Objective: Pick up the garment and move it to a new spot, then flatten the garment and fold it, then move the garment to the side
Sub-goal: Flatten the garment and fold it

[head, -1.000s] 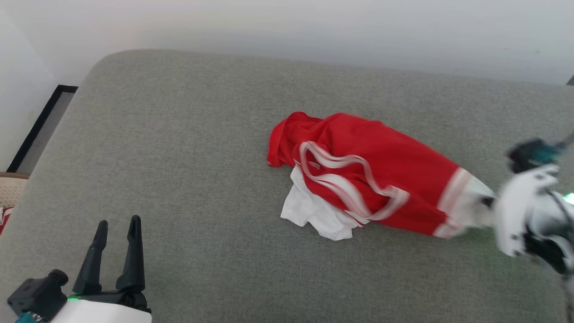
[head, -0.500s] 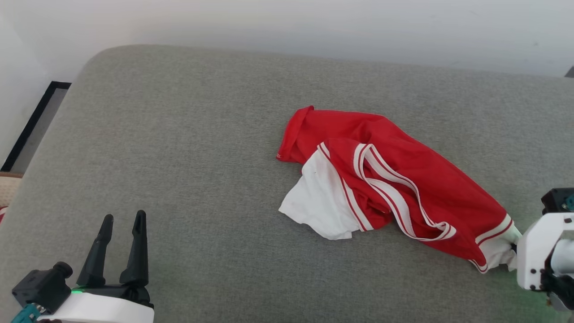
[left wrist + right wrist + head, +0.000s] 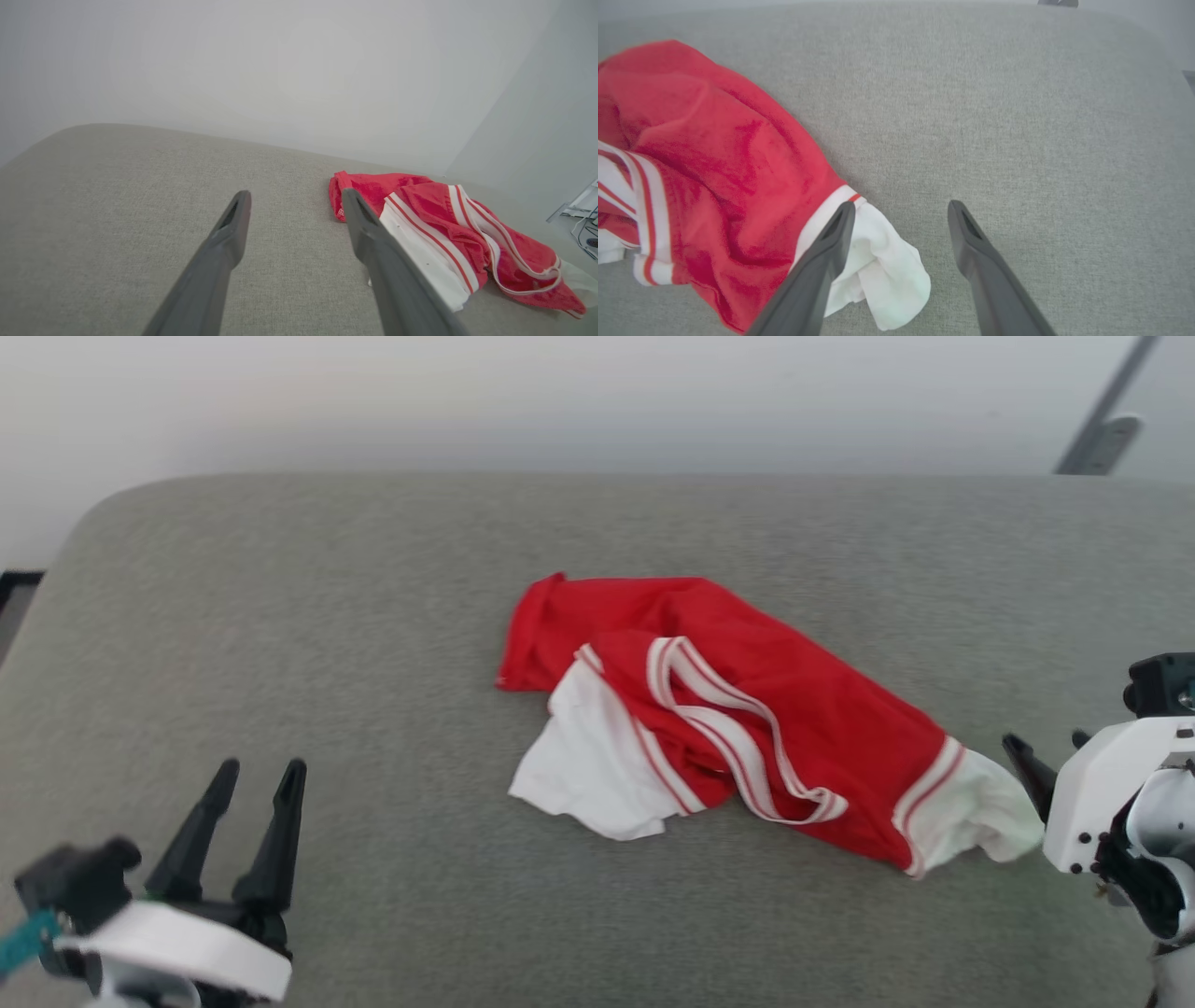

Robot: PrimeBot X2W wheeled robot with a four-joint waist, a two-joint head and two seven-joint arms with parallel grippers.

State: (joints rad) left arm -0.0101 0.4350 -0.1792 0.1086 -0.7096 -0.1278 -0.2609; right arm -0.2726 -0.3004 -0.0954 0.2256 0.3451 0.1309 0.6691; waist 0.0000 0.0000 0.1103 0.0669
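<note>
Right claw point(image 3: 901, 210) newly off garment point(image 3: 714, 154)

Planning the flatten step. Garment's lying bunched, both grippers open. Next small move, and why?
Probably bring the left gripper across to the white sleeve end nearest it. The garment lies crumpled on the grey cushion; the right gripper is open beside the other white sleeve end, while the left is open and well clear of the fabric. Spreading likely needs both ends held.
</note>
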